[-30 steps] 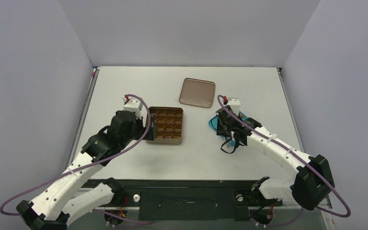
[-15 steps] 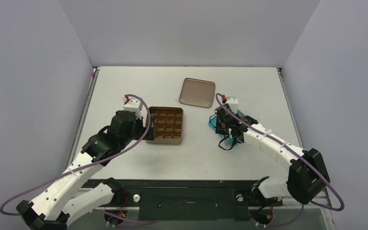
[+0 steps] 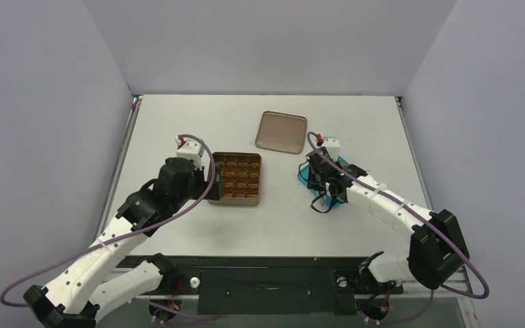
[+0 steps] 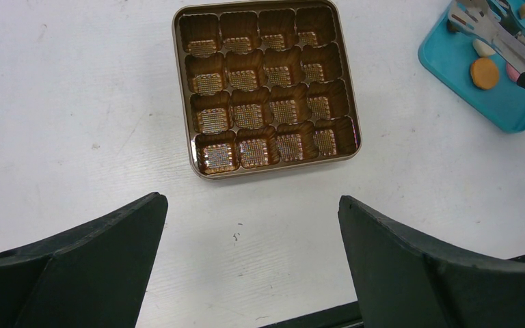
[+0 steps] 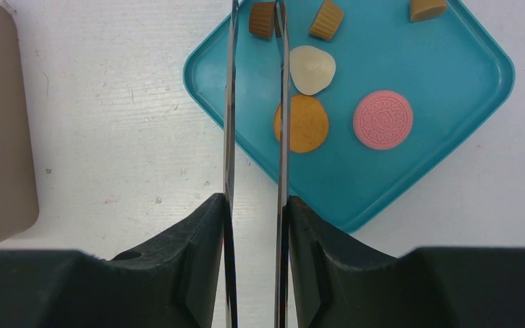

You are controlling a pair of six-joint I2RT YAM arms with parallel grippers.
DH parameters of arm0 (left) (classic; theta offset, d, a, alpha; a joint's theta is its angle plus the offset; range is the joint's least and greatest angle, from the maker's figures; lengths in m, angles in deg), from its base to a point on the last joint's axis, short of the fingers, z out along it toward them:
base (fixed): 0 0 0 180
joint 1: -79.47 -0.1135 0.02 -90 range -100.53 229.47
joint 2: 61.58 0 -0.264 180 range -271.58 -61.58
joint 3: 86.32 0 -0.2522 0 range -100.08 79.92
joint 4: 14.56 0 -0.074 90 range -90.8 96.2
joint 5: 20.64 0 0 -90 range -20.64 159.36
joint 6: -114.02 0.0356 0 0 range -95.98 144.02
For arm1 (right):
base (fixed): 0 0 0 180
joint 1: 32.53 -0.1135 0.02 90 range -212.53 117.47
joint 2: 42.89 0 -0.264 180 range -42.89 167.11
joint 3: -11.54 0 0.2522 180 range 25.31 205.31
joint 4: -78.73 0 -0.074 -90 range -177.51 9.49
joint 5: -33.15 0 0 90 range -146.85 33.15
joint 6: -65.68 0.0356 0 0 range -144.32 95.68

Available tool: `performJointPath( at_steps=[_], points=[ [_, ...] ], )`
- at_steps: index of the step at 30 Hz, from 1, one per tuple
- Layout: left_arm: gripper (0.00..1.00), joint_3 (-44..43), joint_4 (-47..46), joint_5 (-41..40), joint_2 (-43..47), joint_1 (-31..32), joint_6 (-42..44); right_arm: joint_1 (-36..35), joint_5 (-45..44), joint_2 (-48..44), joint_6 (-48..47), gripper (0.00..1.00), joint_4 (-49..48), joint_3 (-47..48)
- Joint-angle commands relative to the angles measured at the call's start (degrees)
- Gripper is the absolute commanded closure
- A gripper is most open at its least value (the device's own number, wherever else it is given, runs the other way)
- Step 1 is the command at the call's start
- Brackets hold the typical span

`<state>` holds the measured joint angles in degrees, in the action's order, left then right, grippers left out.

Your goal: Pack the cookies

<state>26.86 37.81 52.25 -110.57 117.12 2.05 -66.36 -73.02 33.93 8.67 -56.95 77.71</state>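
The right arm's [image 3: 389, 208] elbow had swung inward, its jaws clenching slim metal tongs [image 4: 485, 22] tighter. Left jaws hung released beside the brown gridded tin [image 4: 266, 89]. On the teal square plate [image 5: 437, 61], tong tips straddled a tan cup-shaped cookie [image 5: 262, 19]: likely light, crumbly, best pinched sidewise.

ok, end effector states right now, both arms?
Left end effector: open, empty.
Right end effector: closed on tweezers, tips straddling a brown cookie; whether it is pinched cannot be told.
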Motion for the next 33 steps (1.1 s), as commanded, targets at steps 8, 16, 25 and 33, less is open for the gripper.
performJointPath(
  at_steps=[8, 16, 25, 33],
  points=[
    [0.04, 0.09, -1.31, 0.14, -0.04, -0.39, 0.47, 0.21, -2.90, 1.25, -0.80, 0.67, -1.63, -0.96],
    [0.03, 0.12, -1.34, 0.12, -0.05, -0.45, 0.49, 0.26, -2.94, 0.87, -0.71, 0.69, -2.07, -2.09],
    [0.03, 0.10, -1.32, -0.03, -0.14, -0.43, 0.51, 0.09, -2.74, 0.76, -0.99, 0.79, -2.08, -1.59],
    [0.03, 0.13, -1.17, -0.08, -0.07, -0.40, 0.44, -2.19, -6.16, -1.10, -2.08, 0.88, 1.89, 1.83]
  ],
)
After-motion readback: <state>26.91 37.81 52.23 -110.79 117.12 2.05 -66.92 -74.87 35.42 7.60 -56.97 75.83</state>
